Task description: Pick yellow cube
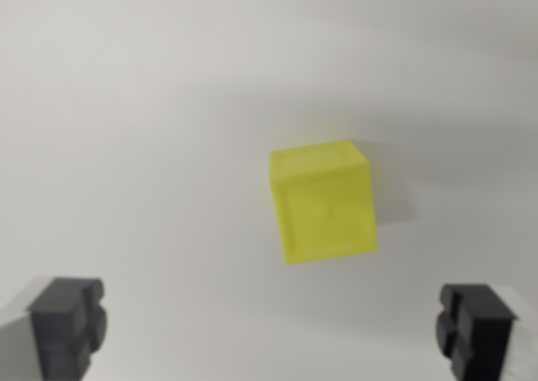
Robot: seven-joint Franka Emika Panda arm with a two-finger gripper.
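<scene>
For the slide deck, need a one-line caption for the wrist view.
Open gripper poised over a yellow cube on a plain white surface, fingers apart and clear of it.

Plain white surface [126,103]; yellow cube [324,200] resting on it.

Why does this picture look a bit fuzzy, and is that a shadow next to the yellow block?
In the wrist view the whole frame is soft: the yellow cube has blurred edges, and the dark fingers of the open hand at the bottom corners are blurred too. A faint grey shadow lies on the white surface to the wrist view's right of the cube. Lighting is even, without glare.
</scene>
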